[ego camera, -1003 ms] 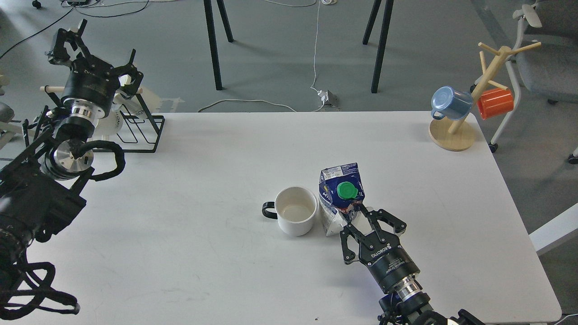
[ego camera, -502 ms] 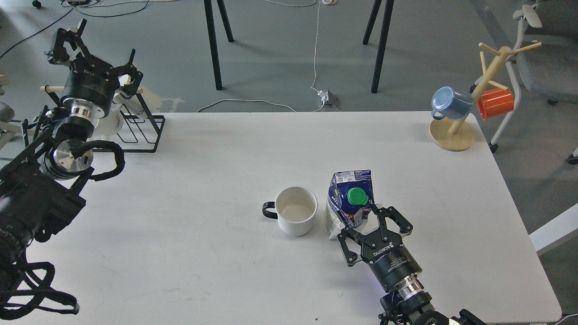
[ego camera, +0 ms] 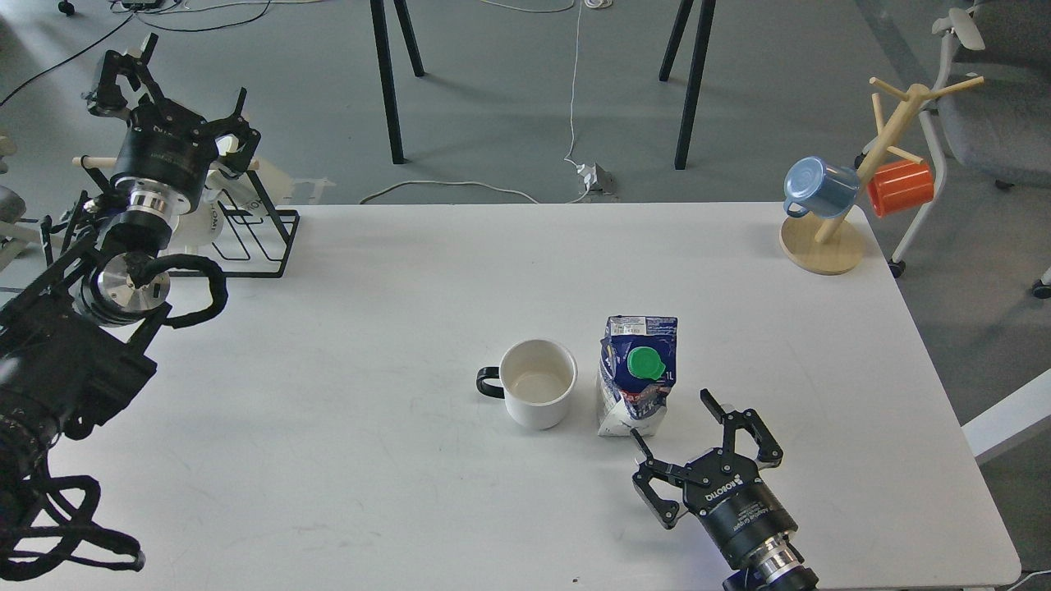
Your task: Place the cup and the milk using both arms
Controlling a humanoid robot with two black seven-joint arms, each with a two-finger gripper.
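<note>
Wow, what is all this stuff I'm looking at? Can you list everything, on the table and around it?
table: one, white, fills the middle of the view
cup: one, white with a black handle, middle of the table
milk: one carton, dark blue and white with a green cap, upright just right of the cup
mug tree: one, pale wood, far right corner of the table
blue mug: one, hanging on the tree's left side
orange mug: one, hanging on its right side
wire rack: one, black, far left edge of the table
chair: one, grey, on the floor at far right
left pincer: black, open, raised at far left
right pincer: black, open, just in front of the milk, not touching it
</note>
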